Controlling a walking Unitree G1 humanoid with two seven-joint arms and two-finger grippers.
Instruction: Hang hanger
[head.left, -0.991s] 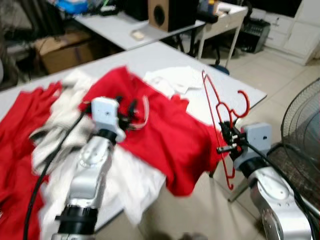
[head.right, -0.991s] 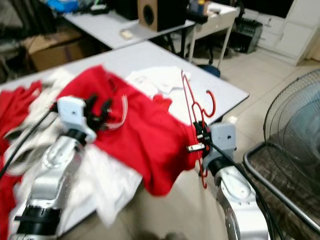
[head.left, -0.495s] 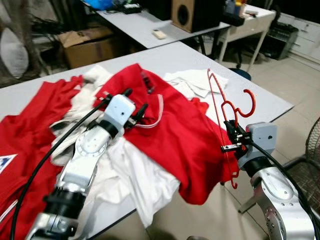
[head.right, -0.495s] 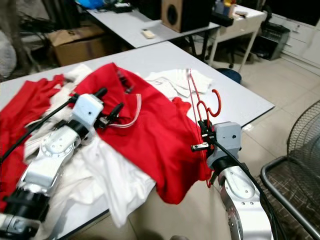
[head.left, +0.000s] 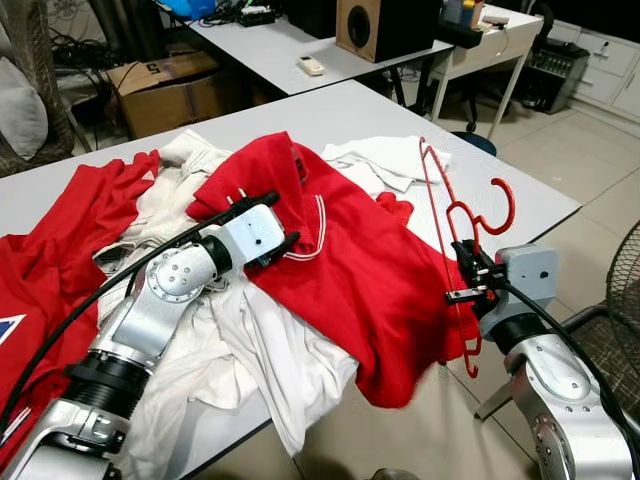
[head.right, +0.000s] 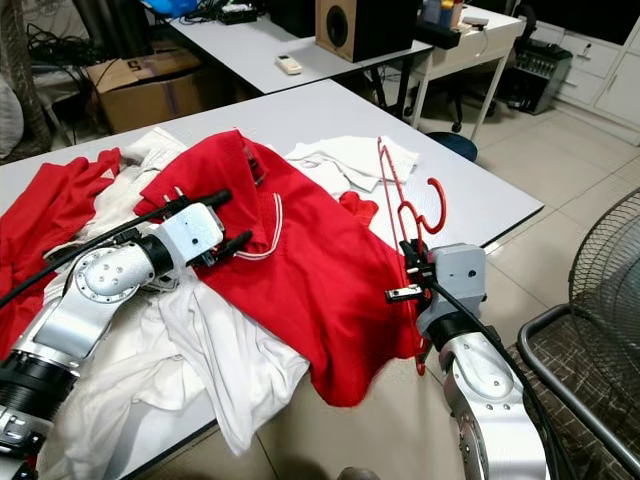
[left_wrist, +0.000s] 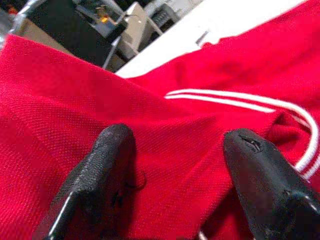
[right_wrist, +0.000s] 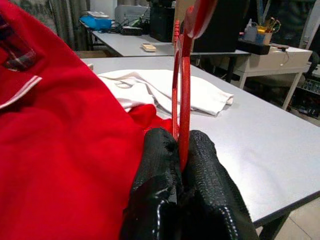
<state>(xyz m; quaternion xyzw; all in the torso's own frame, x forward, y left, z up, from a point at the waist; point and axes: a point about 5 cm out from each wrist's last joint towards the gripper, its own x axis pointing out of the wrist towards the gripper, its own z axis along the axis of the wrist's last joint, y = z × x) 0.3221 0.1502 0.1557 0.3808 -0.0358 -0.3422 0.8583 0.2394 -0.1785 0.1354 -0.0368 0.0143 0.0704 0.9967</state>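
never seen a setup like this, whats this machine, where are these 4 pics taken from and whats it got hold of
This is a humanoid robot with two silver arms, each ending in a tool of two black fingers. The two wide pictures come from cameras in its head, looking down at a grey table. The two close-ups come from cameras on its wrists. On the table lie a red polo shirt with white-striped collar, more red clothes and white garments. The right tool is shut on a red hanger, held upright at the table's edge. The left tool is open, its fingers resting on the red shirt near the collar.
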